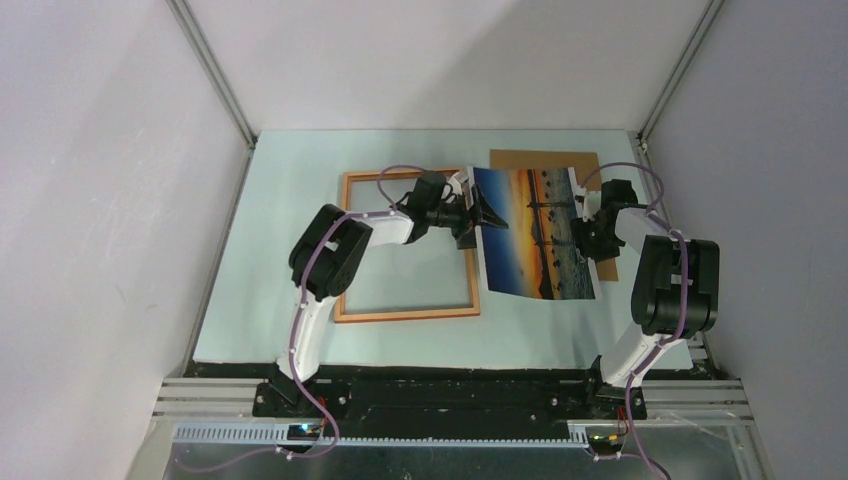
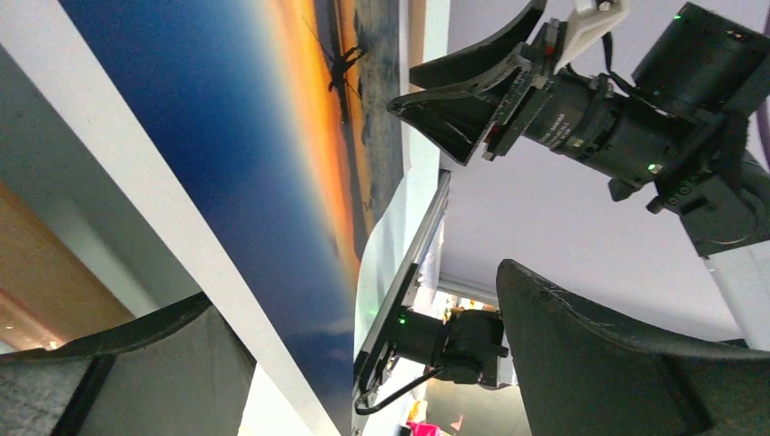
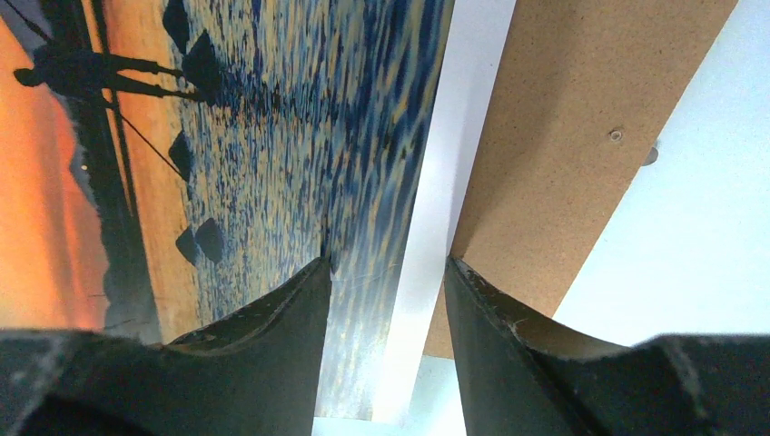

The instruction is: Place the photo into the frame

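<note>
The photo (image 1: 530, 235) hangs tilted just right of the frame (image 1: 405, 313), its far edge over the brown backing board (image 1: 540, 158). The left gripper (image 1: 480, 213) straddles its left edge with jaws wide apart, the forearm reaching across the frame. The right gripper (image 3: 386, 263), on an arm folded at the elbow, points at the white right border with jaws parted, not clamped.

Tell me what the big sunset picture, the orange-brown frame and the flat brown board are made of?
The large sunset print looks like photo paper, maybe glossy: a thin sheet with a white border. The thin orange-brown frame seems wooden, smoothly finished; its grain is too small to see. The flat brown board looks like matte pressed fibreboard: speckled, dull surface.
</note>
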### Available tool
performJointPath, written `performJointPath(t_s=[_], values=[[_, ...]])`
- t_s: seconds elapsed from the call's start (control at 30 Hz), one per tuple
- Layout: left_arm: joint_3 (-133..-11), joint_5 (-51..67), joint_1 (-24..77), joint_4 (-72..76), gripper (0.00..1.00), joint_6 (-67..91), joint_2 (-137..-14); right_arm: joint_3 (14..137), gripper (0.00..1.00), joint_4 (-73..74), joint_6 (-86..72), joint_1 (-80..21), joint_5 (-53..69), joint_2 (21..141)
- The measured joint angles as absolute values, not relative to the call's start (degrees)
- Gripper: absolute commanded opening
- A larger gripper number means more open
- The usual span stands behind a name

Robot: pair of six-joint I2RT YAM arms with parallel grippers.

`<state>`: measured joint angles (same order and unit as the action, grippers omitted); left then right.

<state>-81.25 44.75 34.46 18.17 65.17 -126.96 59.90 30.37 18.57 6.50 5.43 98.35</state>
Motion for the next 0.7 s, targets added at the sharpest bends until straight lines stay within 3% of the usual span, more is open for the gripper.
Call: performJointPath(t_s=[0.33, 0.6, 0.7], values=[[-82.74, 44.05, 34.44, 15.35, 0.79, 62.52, -130.32, 59.88, 0.53, 30.35, 18.55, 6.72, 5.93, 98.35], [-84.27, 43.70, 34.52, 15.00, 0.50, 61.80, -132.07, 59.88, 0.53, 30.35, 18.55, 6.83, 6.13, 98.35], [-84.47, 43.72, 34.59, 14.33, 0.34, 61.67, -132.44, 59.88, 0.53, 30.35, 18.55, 6.92, 6.31, 98.30]])
